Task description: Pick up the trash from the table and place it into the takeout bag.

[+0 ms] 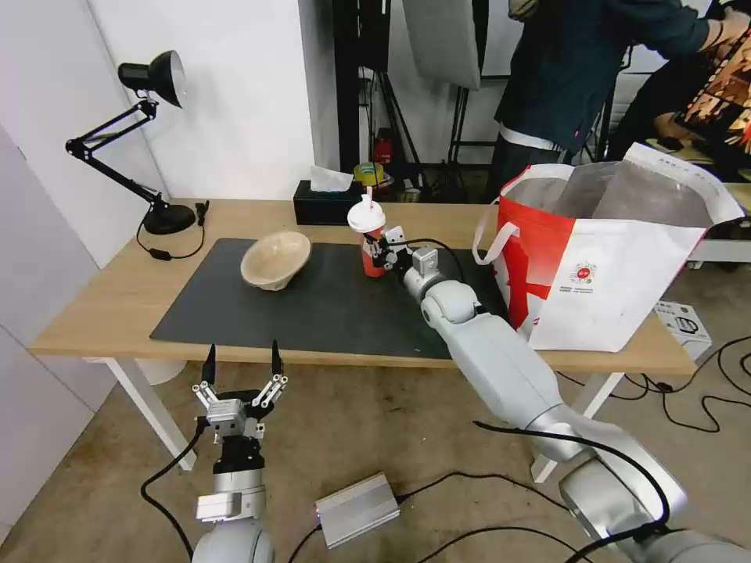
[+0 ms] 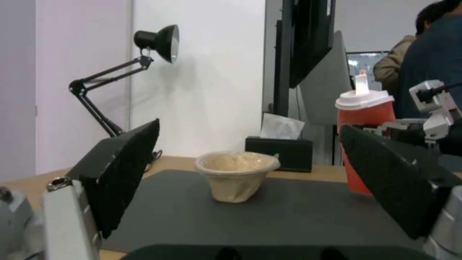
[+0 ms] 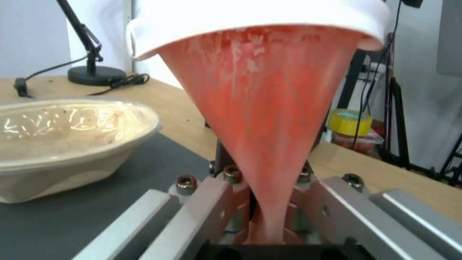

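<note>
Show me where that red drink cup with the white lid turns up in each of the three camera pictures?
Head view: the red drink cup stands mid-table on the dark mat, with the right gripper around it.
Left wrist view: the cup sits far right, behind a black finger.
Right wrist view: the cup looms close, centre.
Shared landmark: the beige pulp bowl beside it.

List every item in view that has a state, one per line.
red drink cup: upright, lid on, gripped by the right gripper
pulp bowl: tilted on the mat, untouched
takeout bag: standing open on the table
left gripper: open, above table height
desk lamp: off
</note>
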